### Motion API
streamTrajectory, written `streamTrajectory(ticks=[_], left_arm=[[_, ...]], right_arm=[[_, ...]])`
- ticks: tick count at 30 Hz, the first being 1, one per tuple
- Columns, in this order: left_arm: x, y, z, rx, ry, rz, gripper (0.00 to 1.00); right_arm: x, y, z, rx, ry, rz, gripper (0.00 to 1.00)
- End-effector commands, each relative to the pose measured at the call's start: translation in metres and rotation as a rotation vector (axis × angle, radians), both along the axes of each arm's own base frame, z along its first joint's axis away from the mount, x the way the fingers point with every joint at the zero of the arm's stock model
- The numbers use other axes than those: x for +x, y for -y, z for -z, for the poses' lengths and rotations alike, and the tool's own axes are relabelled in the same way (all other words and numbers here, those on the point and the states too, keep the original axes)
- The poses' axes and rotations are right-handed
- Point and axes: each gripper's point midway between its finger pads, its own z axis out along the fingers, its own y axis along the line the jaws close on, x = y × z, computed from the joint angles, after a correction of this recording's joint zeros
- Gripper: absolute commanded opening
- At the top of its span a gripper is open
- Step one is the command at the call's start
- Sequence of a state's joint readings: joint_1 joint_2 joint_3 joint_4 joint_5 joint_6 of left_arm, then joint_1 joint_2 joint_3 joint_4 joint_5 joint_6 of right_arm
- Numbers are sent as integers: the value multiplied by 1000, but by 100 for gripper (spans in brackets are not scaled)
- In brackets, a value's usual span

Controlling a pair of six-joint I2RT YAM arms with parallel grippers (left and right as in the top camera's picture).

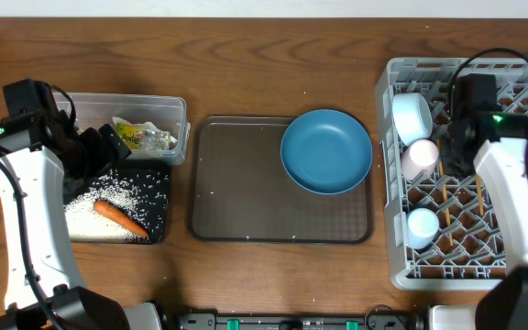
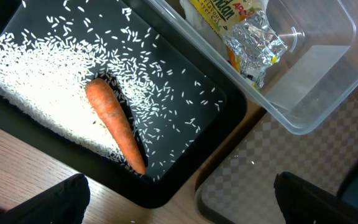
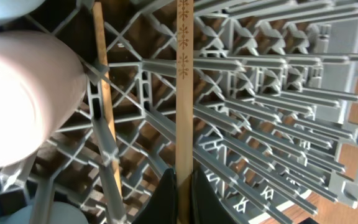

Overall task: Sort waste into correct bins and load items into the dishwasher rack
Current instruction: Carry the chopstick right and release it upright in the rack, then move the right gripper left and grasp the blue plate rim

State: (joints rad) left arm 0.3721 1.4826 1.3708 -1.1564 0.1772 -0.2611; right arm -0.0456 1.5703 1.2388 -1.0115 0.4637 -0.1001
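**Grey rack loaded at the right edge; blue plate on the brown tray**

Grey plastic lattice fills the counter's (image 1: 246,55) right edge: the dishwasher rack (image 1: 521,266) runs from near the far right corner almost to the front edge. A narrow strip of bare wood separates it from the dark-brown serving tray (image 1: 236,197) at the middle, and wider bare wood runs along the far edge.

Down the rack's left side sit 3 pieces: a small light-blue bowl (image 1: 411,115) farthest back, a pinkish-white cup (image 1: 420,158) in the middle and a light-blue cup (image 1: 422,226) nearest the front. The right gripper (image 3: 184,196) hangs over the lattice just right of the pink cup. Its 2 fingers are pressed onto a wooden chopstick (image 3: 184,93) with small carved marks near its far end. A second chopstick (image 3: 104,106) lies on the lattice beside it, close to the cup.

The large round blue plate (image 1: 326,151) rests on the serving tray's far right corner, its rim reaching the tray's edges.

At the counter's left edge, a clear tub (image 1: 177,115) holds the crumpled wrapper (image 2: 247,37), white with yellow-green print and silvery foil. Touching the tub's front wall, the black tray (image 2: 216,134) carries a spread of rice (image 2: 36,81) and 1 orange carrot (image 2: 114,127) lying at the heap's edge, its tapered tip toward the tray's rim. The left gripper (image 2: 182,186) hovers above that tray's corner, fingers spread wide, holding nothing.
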Motion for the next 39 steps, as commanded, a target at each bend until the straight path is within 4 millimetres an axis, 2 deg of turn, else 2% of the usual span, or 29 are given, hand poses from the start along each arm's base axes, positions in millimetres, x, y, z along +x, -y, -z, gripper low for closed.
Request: streamTrajectory(ticks=[1, 8, 9, 12, 13, 15, 23, 27, 32, 36, 38, 39], left_arm=[[-1, -2, -8, 14, 19, 0, 98], [-1, -2, -8, 14, 19, 0, 98], [-1, -2, -8, 14, 19, 0, 98], [-1, -2, -8, 14, 19, 0, 98], [-1, -2, -8, 14, 19, 0, 98], [-1, -2, -8, 14, 19, 0, 98], [-1, -2, -8, 14, 19, 0, 98], [-1, -2, -8, 14, 19, 0, 98], [-1, -2, -8, 14, 19, 0, 98], [-1, -2, -8, 14, 19, 0, 98], [-1, -2, -8, 14, 19, 0, 98], [-1, -2, -8, 14, 19, 0, 98]], right_arm=[[3, 5, 10, -5, -31, -6, 1], [8, 4, 29, 2, -81, -23, 1], [7, 4, 29, 2, -83, -23, 11], [8, 4, 29, 2, -82, -22, 53], [8, 4, 29, 2, -82, -22, 61], [8, 4, 29, 3, -80, -19, 67], [9, 0, 26, 28, -52, 2, 69], [16, -9, 7, 93, 39, 31, 70], [17, -26, -29, 193, 148, 7, 61], [8, -52, -51, 334, 212, -46, 61], [3, -78, -60, 474, 234, -96, 64], [1, -96, -65, 572, 244, -132, 71]])
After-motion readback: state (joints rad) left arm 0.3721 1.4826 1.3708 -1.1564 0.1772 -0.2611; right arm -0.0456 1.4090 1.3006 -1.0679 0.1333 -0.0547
